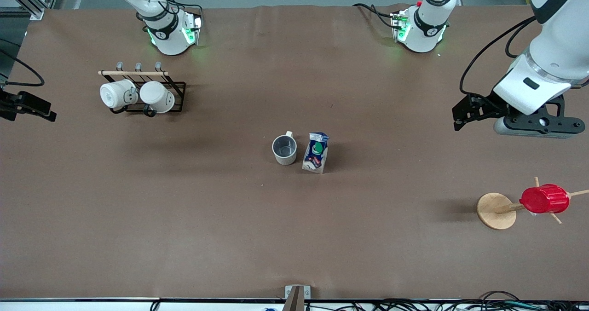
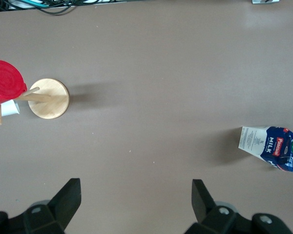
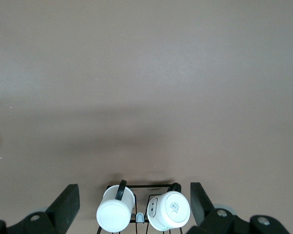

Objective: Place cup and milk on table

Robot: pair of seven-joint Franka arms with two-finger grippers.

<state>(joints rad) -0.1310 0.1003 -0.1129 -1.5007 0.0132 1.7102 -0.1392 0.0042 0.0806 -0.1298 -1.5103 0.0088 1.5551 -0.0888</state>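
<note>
Seemingly finished: the wide brown matte counter [image 1: 294, 237] is carrying the blue-and-white gable-top milk carton [image 1: 316, 152] and cream-beige mug [image 1: 285, 149], upright, just beside each other mid-counter. Left gripper [image 2: 136, 197] and right gripper [image 3: 134, 202] are hovering with jaws wide, empty. Mug lettering is unreadable.

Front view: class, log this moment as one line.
cream-beige mug upright beside blue-white milk carton, mid-table | left gripper open, empty | right gripper open, over mug rack
</note>
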